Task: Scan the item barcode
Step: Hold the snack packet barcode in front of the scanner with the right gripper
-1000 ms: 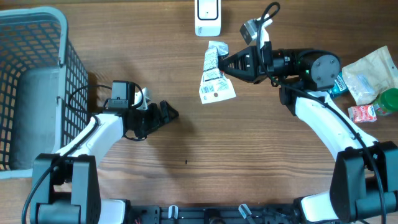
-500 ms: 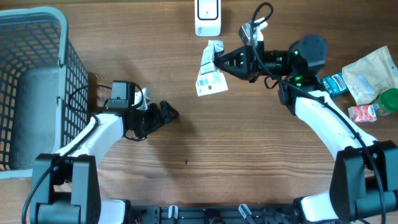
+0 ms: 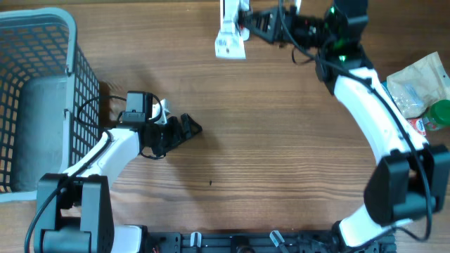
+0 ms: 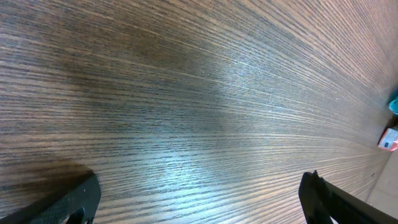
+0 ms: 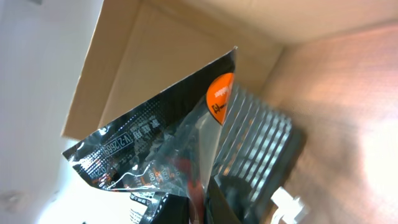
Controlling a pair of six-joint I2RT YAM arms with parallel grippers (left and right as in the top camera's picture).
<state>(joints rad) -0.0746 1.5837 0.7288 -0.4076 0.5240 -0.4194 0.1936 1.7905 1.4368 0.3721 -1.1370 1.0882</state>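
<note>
The item is a shiny snack packet (image 3: 230, 43) with a white barcode label. My right gripper (image 3: 244, 19) holds it at the table's far edge, over the white scanner (image 3: 228, 10), which it largely hides. In the right wrist view the crinkled black and clear packet (image 5: 168, 149), with an orange spot, stands up from the shut jaws (image 5: 200, 208). My left gripper (image 3: 193, 128) rests low on the left side of the table, far from the packet. Its fingers (image 4: 68, 202) are wide open over bare wood, holding nothing.
A grey wire basket (image 3: 42, 91) fills the left edge. At the right edge lie a pale bag (image 3: 422, 81), a green lid (image 3: 441, 112) and a small red pack (image 3: 420, 126). Past the packet in the right wrist view are a dark slatted object (image 5: 258, 140) and a cardboard box (image 5: 161, 43).
My right arm has carried the packet from the middle of the table away to the far edge, over the scanner. The left arm has not moved.
</note>
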